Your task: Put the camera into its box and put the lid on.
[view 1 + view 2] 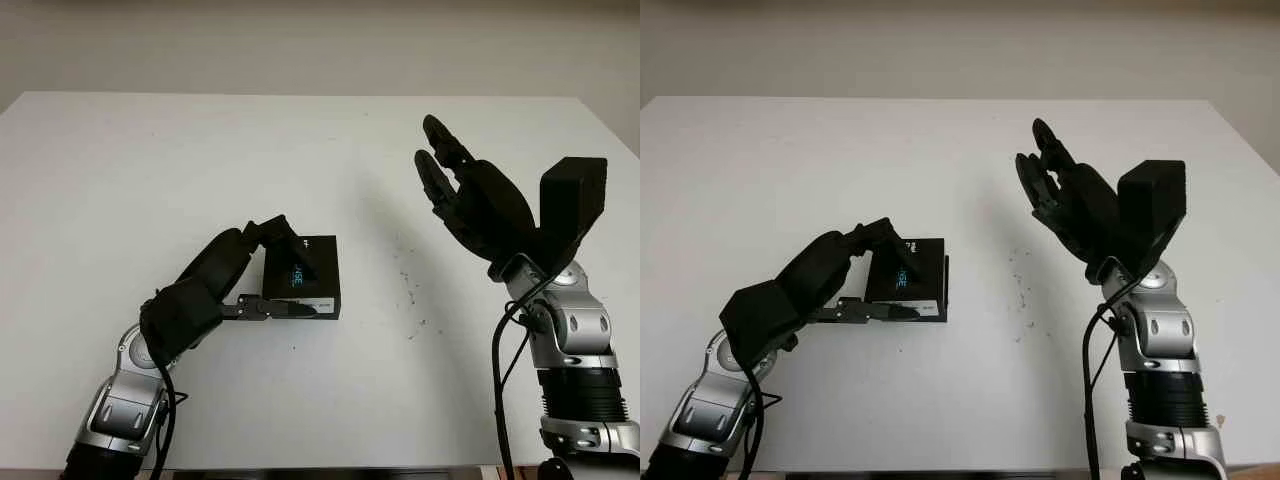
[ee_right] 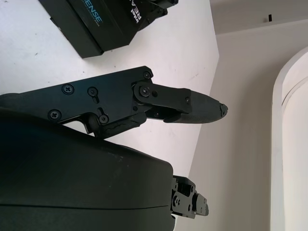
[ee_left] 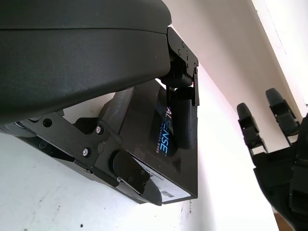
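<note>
Lower left of the frame, the left hand [image 1: 215,285] is clamped around the black box [image 1: 305,276], one finger pressed on top of the lid and another along its near side. The box sits closed on the white table [image 1: 200,160], just left of center. Over on the right, the right hand [image 1: 475,200] is up off the table, open, holding nothing.

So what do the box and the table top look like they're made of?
Box: probably printed cardboard with a smooth, slightly glossy black finish; sharp folded edges, blue lettering, a white label. The left hand grips it. Table: matte white, likely laminate, with small dark scuffs.
</note>
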`<action>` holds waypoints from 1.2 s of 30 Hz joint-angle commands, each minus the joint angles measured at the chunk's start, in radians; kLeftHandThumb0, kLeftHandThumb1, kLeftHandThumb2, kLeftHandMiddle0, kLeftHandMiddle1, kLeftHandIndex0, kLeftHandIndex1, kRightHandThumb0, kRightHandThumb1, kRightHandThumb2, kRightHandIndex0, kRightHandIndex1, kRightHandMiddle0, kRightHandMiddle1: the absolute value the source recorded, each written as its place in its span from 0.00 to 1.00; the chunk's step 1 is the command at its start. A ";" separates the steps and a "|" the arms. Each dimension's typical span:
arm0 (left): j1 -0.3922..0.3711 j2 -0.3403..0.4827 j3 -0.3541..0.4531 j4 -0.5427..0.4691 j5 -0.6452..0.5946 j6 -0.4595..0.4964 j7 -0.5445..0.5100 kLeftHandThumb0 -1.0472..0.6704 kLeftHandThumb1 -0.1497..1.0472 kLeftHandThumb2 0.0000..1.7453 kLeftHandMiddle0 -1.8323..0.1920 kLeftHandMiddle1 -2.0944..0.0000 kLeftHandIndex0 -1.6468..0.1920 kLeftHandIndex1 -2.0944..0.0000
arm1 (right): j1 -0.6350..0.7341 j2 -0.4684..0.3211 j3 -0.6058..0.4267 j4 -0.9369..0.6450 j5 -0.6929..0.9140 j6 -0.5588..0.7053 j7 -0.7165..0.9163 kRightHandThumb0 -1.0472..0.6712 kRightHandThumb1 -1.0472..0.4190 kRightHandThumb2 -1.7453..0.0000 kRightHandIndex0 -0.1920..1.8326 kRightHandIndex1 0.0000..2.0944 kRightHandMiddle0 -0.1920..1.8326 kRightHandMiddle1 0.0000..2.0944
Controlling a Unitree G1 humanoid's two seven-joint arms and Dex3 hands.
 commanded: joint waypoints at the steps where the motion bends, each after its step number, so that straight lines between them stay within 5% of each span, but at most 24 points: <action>1: -0.020 -0.008 -0.003 0.009 -0.009 -0.004 -0.003 0.54 0.89 0.03 0.74 0.28 0.70 0.27 | 0.011 0.004 0.003 -0.026 -0.003 0.004 -0.006 0.24 0.00 0.70 0.02 0.03 0.01 0.03; 13: -0.062 -0.007 -0.010 0.050 -0.006 -0.017 -0.018 0.54 0.88 0.03 0.73 0.28 0.69 0.26 | 0.019 0.006 0.006 -0.042 -0.002 0.013 -0.013 0.24 0.00 0.70 0.02 0.03 0.01 0.03; 26: -0.066 0.057 -0.036 0.007 0.074 0.082 -0.046 0.49 0.88 0.03 0.73 0.30 0.73 0.29 | 0.017 0.004 0.002 -0.049 0.004 0.023 -0.014 0.24 0.00 0.71 0.01 0.03 0.01 0.03; 27: -0.066 0.080 -0.053 -0.011 0.115 0.108 -0.055 0.44 0.89 0.03 0.78 0.36 0.78 0.34 | 0.015 0.005 0.002 -0.049 0.004 0.025 -0.015 0.24 0.00 0.71 0.01 0.03 0.01 0.03; 29: -0.070 0.134 -0.097 -0.059 0.218 0.170 -0.090 0.29 0.96 0.03 0.84 0.76 0.84 0.65 | 0.012 0.005 0.003 -0.047 0.003 0.024 -0.015 0.24 0.00 0.71 0.02 0.03 0.01 0.03; 31: -0.074 0.178 -0.135 -0.097 0.307 0.203 -0.122 0.19 0.99 0.10 0.93 0.94 0.87 0.90 | 0.009 0.004 0.004 -0.044 0.001 0.023 -0.014 0.23 0.00 0.71 0.01 0.03 0.01 0.03; 36: -0.063 0.205 -0.169 -0.145 0.403 0.258 -0.151 0.13 1.00 0.24 1.00 1.00 0.96 0.98 | 0.003 0.003 0.002 -0.032 0.004 0.009 -0.002 0.24 0.00 0.70 0.01 0.03 0.01 0.02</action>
